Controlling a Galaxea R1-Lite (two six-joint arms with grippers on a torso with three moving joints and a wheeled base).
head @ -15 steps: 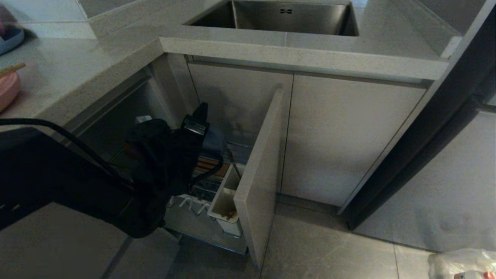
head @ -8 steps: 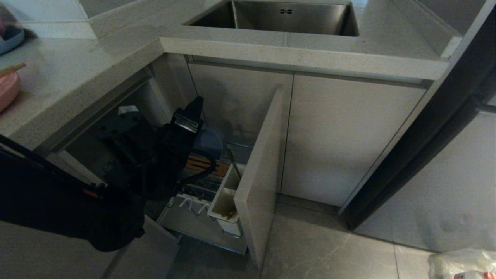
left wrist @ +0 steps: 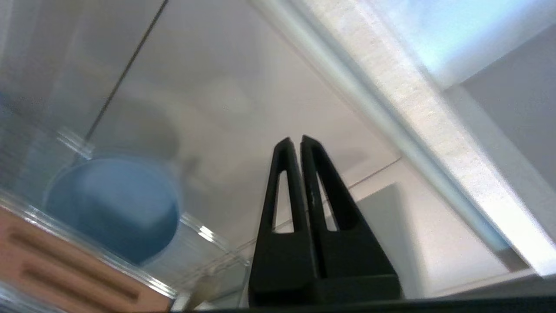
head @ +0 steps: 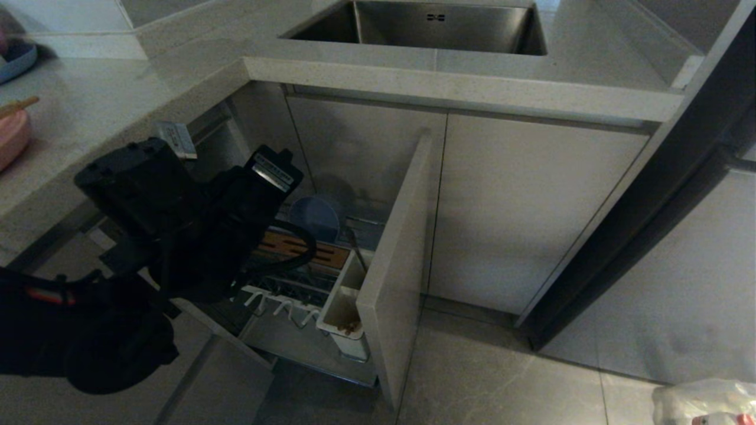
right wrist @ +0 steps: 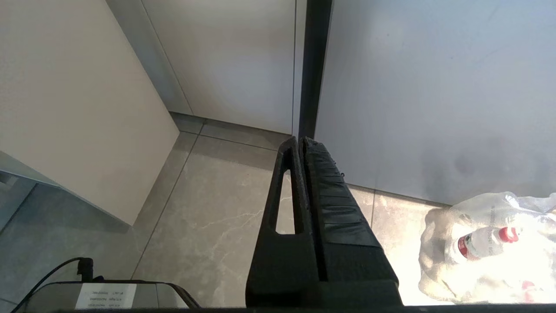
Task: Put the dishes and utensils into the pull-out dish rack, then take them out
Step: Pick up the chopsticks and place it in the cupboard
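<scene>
The pull-out dish rack [head: 307, 283] stands drawn out below the counter, its beige door front [head: 396, 265] facing right. The blue-grey bowl [head: 317, 215] [left wrist: 113, 208] stands on edge behind the slotted wooden strip [head: 295, 248]. Tan ends, seemingly the chopsticks [head: 352, 326], lie in the white utensil cup [head: 341, 298]. A thin handle [head: 356, 251] leans out of the cup; I cannot tell whether it is the fork. My left gripper [left wrist: 294, 140] [head: 283, 162] hangs shut and empty, above and left of the bowl, apart from it. My right gripper [right wrist: 300, 140] is shut, pointing about level.
A pink dish [head: 12, 139] with a tan stick across it and a blue plate [head: 15, 59] sit at the counter's far left. The sink [head: 425, 26] is behind. A plastic bag of bottles [head: 703, 401] lies on the floor to the right.
My left arm has drawn back up and to the left, away from the bowl. The bowl stays standing in the rack and shows more fully now.
</scene>
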